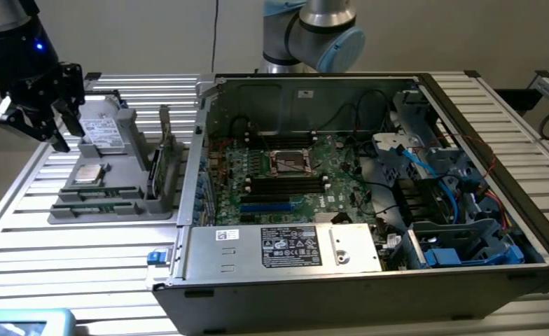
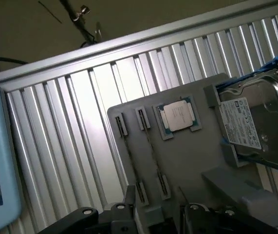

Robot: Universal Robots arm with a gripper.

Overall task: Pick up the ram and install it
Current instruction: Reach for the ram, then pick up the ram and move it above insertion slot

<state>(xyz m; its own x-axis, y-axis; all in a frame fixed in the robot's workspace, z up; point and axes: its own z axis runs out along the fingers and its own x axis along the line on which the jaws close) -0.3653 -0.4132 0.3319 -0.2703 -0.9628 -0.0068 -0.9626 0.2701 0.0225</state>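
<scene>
One robot arm works over a slatted table (image 1: 31, 238) beside an open computer case (image 1: 255, 294). Its gripper (image 1: 33, 129) hangs above the near end of a grey tray (image 1: 129, 178), at the exterior view's left, with its jaws apart and holding nothing.

The ram (image 1: 99, 207) lies low at the tray's near end. It is a thin green stick seated between clips, well below the gripper. Beyond the ram, a hard drive (image 1: 100, 129) and a square silver CPU (image 1: 87, 173) sit on the tray. A larger green card (image 1: 167, 164) stands on edge along the tray's side nearest the case. The motherboard (image 1: 335, 164), with its dark memory slots (image 1: 284, 185), lies inside the case.

The step in hand looks like the approach to the ram. To do it well, the jaws likely need to line up across the stick's thin faces and centre along its length. A straight descent would keep the fingers clear of the clips, the CPU and the upright card. Gripping the board's edges rather than its chips seems safest.
</scene>
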